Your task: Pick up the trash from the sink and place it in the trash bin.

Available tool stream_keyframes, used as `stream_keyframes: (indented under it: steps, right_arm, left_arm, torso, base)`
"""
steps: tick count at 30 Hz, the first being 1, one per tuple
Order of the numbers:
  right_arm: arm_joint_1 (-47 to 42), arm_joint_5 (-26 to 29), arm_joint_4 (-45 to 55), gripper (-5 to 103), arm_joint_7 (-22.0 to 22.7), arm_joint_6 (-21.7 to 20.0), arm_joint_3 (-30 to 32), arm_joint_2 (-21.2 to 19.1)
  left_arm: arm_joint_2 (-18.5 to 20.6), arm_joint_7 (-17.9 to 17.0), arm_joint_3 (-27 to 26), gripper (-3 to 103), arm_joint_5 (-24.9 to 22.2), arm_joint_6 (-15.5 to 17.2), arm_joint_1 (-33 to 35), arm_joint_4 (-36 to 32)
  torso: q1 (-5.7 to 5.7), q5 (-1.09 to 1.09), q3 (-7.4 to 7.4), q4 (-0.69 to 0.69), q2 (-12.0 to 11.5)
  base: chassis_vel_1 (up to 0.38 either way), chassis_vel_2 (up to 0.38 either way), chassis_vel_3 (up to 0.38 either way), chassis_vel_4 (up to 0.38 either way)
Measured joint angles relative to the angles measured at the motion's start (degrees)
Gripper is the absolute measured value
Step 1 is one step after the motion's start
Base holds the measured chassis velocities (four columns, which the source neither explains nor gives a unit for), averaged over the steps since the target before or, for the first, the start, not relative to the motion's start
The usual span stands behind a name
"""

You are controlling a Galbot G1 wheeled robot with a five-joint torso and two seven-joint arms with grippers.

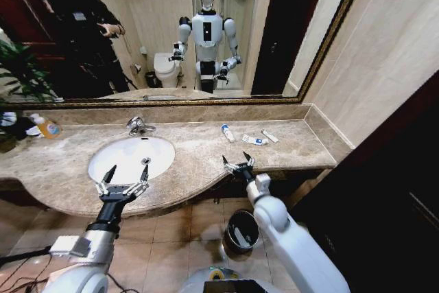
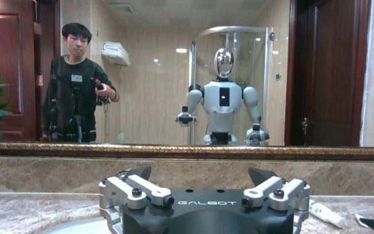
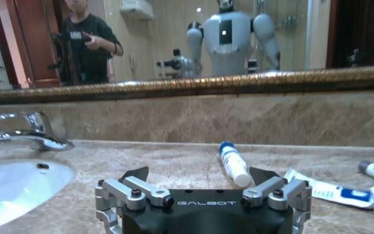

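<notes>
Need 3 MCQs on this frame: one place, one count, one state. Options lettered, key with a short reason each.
1. Where does the trash bin stand?
A. on the countertop
B. on the floor below the counter edge
C. in the sink

2. How many small toiletry items lie on the countertop right of the sink?
A. one
B. three
C. six

3. How are the left gripper and right gripper?
A. both open, empty
B. both shut
C. left holds a tube

Key: B, it sits on the tiles; B, a bottle and two tubes lie there; A, fingers spread, nothing between.

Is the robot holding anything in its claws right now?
No. The left gripper hangs open over the sink edge, and the right gripper is open above the countertop.
</notes>
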Motion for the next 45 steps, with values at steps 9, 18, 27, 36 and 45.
stream_keyframes:
  steps: [9,18,27,36,45]
  right_arm:
    - [13.96,2.37,-16.01,100,-1.26,-0.06,-2.01,3.8]
    - [22.09,3.18,-25.36,100,-2.62,0.21,-3.24,5.76]
    - [26.21,3.1,-33.8,100,-2.49,0.18,-3.92,9.16]
    - [27.16,3.35,-35.7,100,-0.5,-2.7,-3.17,10.21]
    - [28.24,3.8,-38.23,96,-0.5,-3.2,-2.56,11.04]
  left_arm:
    - [0.0,0.0,0.0,100,0.0,0.0,0.0,0.0]
    - [0.0,0.0,0.0,100,0.0,0.0,0.0,0.0]
    - [0.0,0.0,0.0,100,0.0,0.0,0.0,0.0]
    - [0.0,0.0,0.0,100,0.0,0.0,0.0,0.0]
    - [0.0,0.0,0.0,100,0.0,0.0,0.0,0.0]
  torso:
    - [0.0,0.0,0.0,0.0,0.0]
    - [0.0,0.0,0.0,0.0,0.0]
    - [0.0,0.0,0.0,0.0,0.0]
    - [-0.01,0.0,-0.01,0.0,0.01]
    - [-0.01,0.0,-0.01,0.0,0.01]
  base:
    - [0.0,0.0,0.0,0.0]
    - [0.0,0.0,0.0,0.0]
    - [0.0,0.0,0.0,0.0]
    - [0.0,0.0,0.0,0.0]
    - [0.0,0.0,0.0,0.0]
